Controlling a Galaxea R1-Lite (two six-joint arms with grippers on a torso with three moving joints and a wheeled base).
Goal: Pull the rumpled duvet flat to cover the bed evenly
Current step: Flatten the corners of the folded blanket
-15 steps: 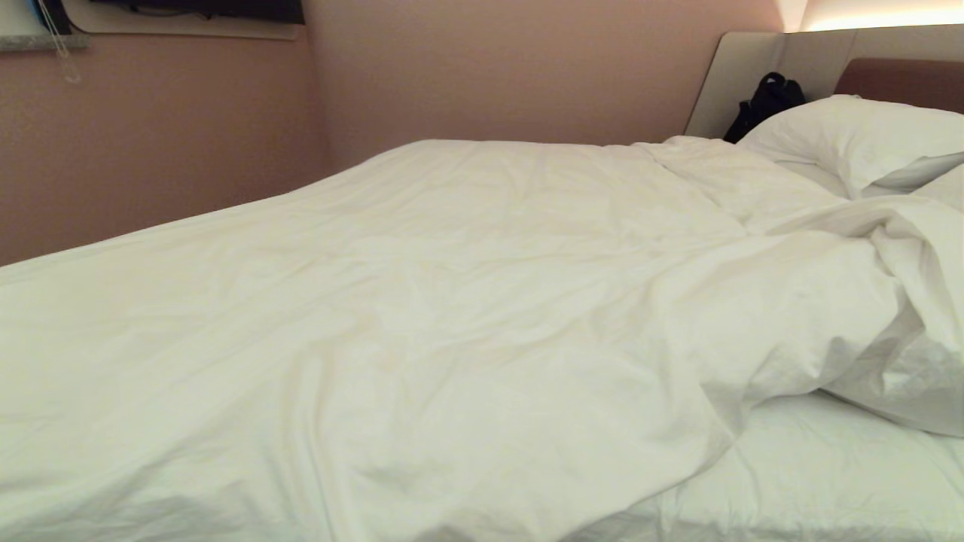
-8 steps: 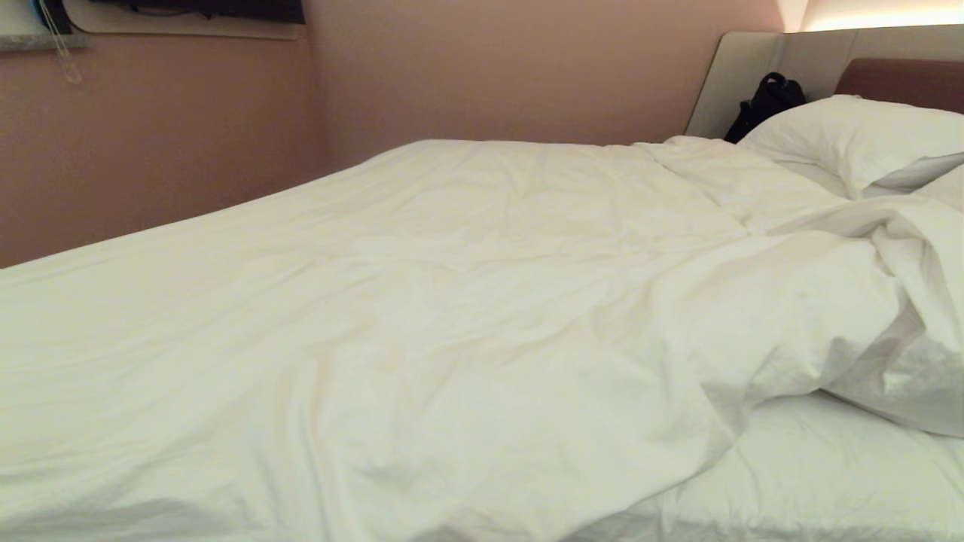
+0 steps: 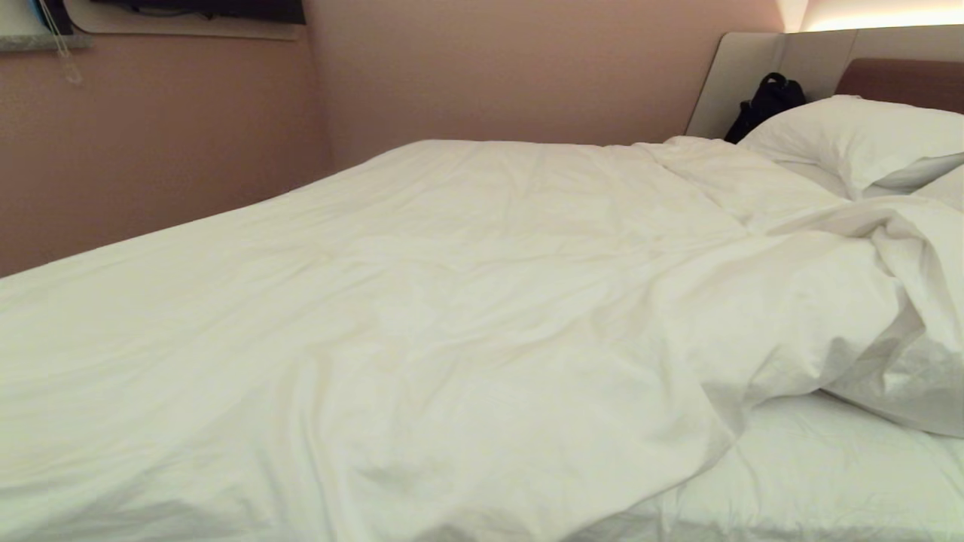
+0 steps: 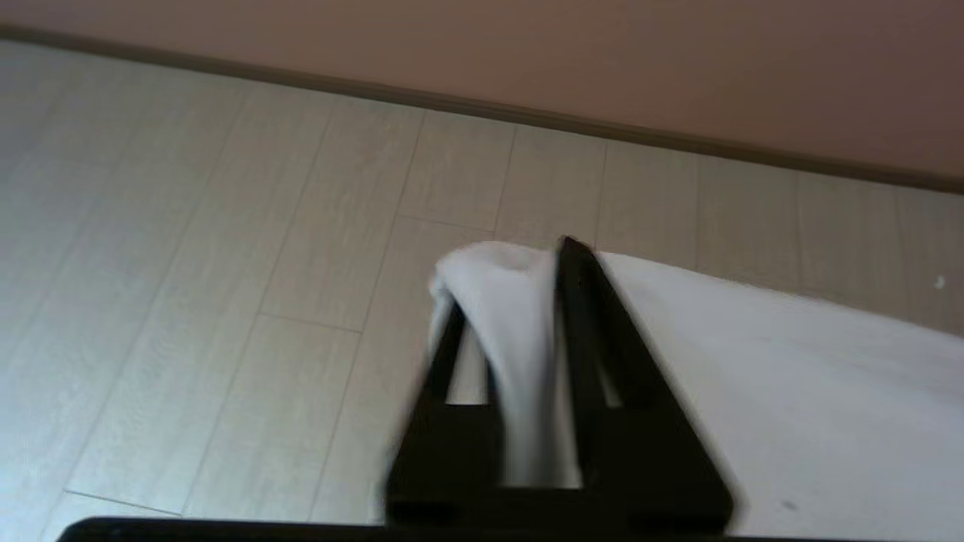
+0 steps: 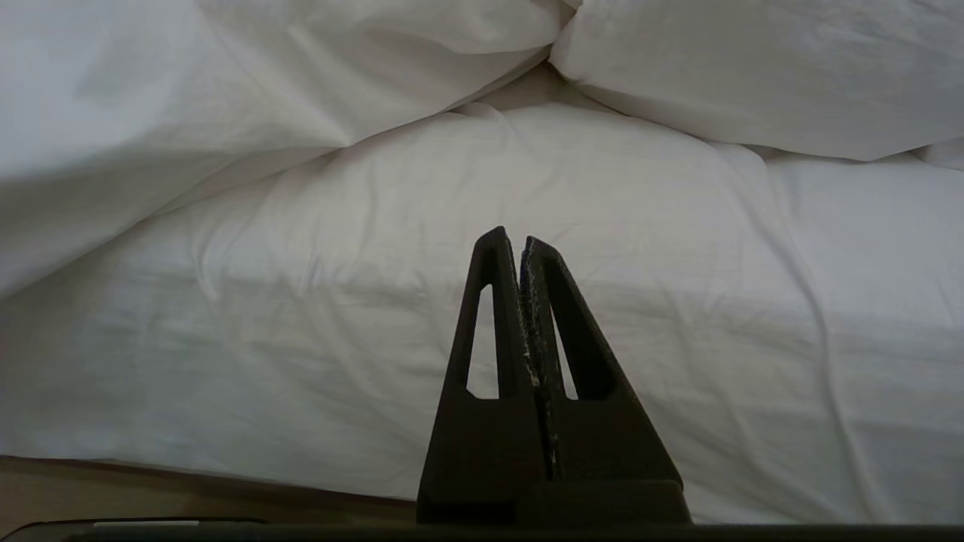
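Both the left claw (image 4: 520, 293) and the right claw (image 5: 520, 245) were matte black, each finger a tapering wedge with a long triangular cut-out, rising from a blocky base.

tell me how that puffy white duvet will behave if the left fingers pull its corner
The thick, puffy white duvet probably acts floppy: its corner droops in a fold between the left gripper's fingers. It likely drags rather than slides as one piece, since soft creases run across it. It may be fairly bulky to shift, given the mound heaped near the plump white pillow.
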